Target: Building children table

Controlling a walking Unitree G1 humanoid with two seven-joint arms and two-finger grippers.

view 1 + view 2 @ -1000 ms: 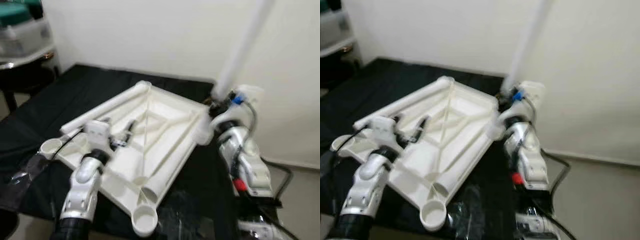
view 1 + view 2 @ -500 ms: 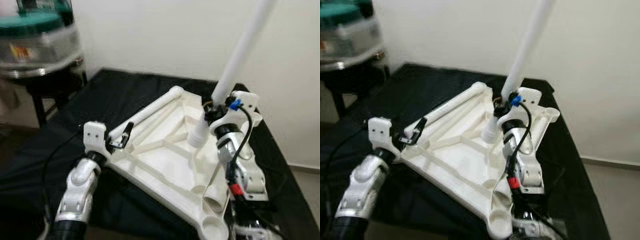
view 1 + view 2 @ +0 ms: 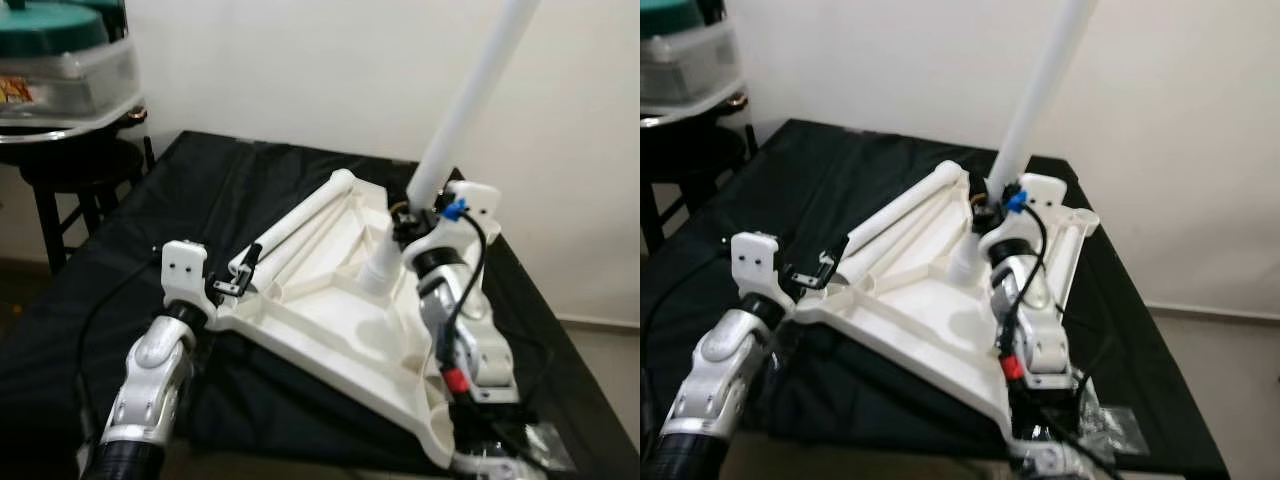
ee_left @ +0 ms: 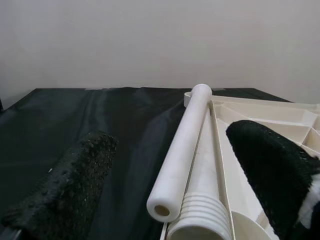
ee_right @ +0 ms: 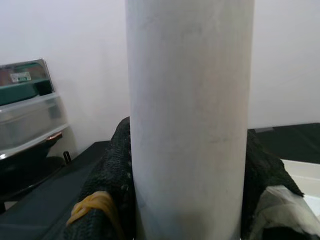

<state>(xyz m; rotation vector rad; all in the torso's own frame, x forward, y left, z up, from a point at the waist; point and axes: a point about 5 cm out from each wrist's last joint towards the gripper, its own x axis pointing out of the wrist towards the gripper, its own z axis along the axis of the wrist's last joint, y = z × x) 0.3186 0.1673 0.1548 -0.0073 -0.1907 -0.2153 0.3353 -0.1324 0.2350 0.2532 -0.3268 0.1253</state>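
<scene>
Right end effector (image 3: pixel 412 212) clamped around one upright table leg (image 3: pixel 462 110), left end effector (image 3: pixel 240 277) agape beside two lying legs (image 3: pixel 300 225) on one tabletop (image 3: pixel 330 320).

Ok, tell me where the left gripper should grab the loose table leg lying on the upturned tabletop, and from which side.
Probably the plain round shaft just behind the near end of the loose leg, coming in along its length as the left gripper already points. The leg lies flat against the rim of the tabletop, so a finger on each side suits it. Its open fingers are still short of that end.
</scene>
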